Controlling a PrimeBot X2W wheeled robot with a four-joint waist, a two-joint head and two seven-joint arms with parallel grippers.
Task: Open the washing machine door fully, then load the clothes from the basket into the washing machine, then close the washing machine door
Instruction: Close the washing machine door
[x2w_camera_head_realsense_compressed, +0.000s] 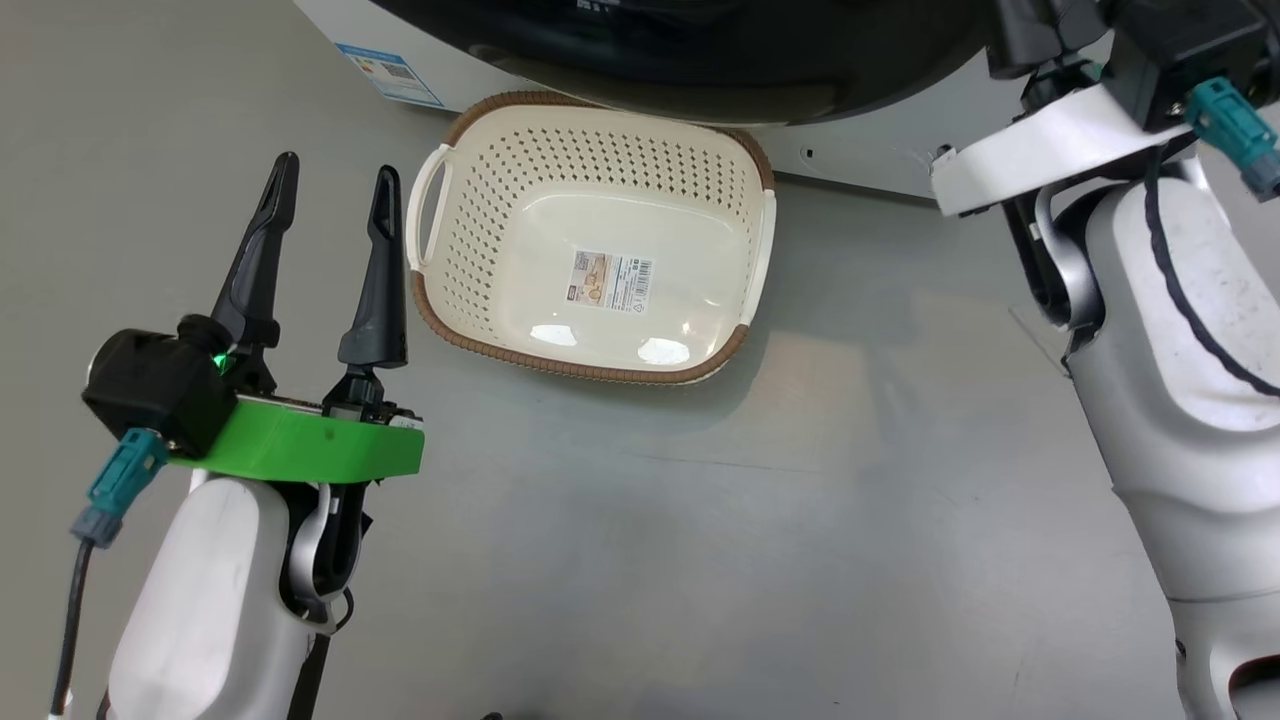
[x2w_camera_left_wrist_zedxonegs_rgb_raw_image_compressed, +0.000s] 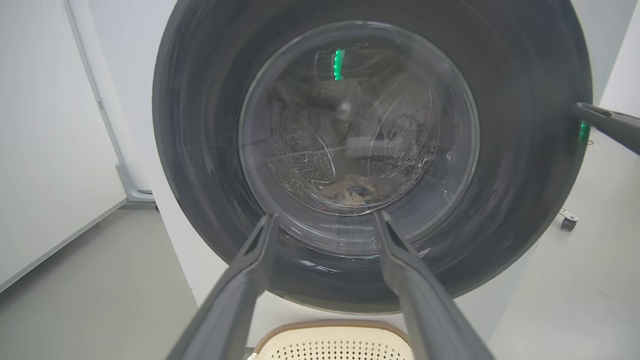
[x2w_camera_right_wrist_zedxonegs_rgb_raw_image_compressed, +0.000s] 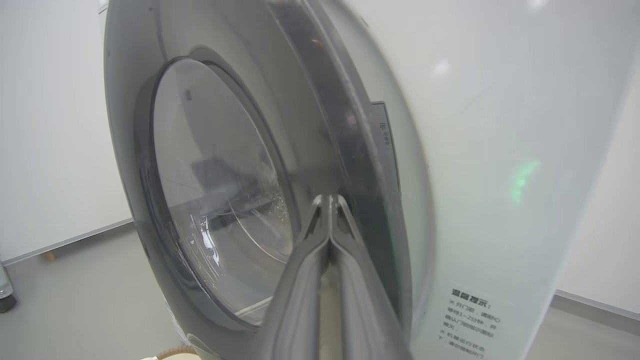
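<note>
Door (x2w_camera_left_wrist_zedxonegs_rgb_raw_image_compressed: 200, 150) against the machine (x2w_camera_right_wrist_zedxonegs_rgb_raw_image_compressed: 500, 125), right gripper (x2w_camera_right_wrist_zedxonegs_rgb_raw_image_compressed: 330, 200) at its edge.
Its fingers are pressed together, tips at the seam between the door's black rim and the white front. The left gripper (x2w_camera_head_realsense_compressed: 335, 170) hangs with fingers spread, holding nothing, just left of the basket (x2w_camera_head_realsense_compressed: 590, 368), which sits on the grey floor (x2w_camera_head_realsense_compressed: 700, 520) before the machine, a barcode label (x2w_camera_head_realsense_compressed: 611, 281) showing on its bare bottom.

Glossy door (x2w_camera_left_wrist_zedxonegs_rgb_raw_image_compressed: 200, 150) (perforated plastic basket (x2w_camera_head_realsense_compressed: 480, 150))
</note>
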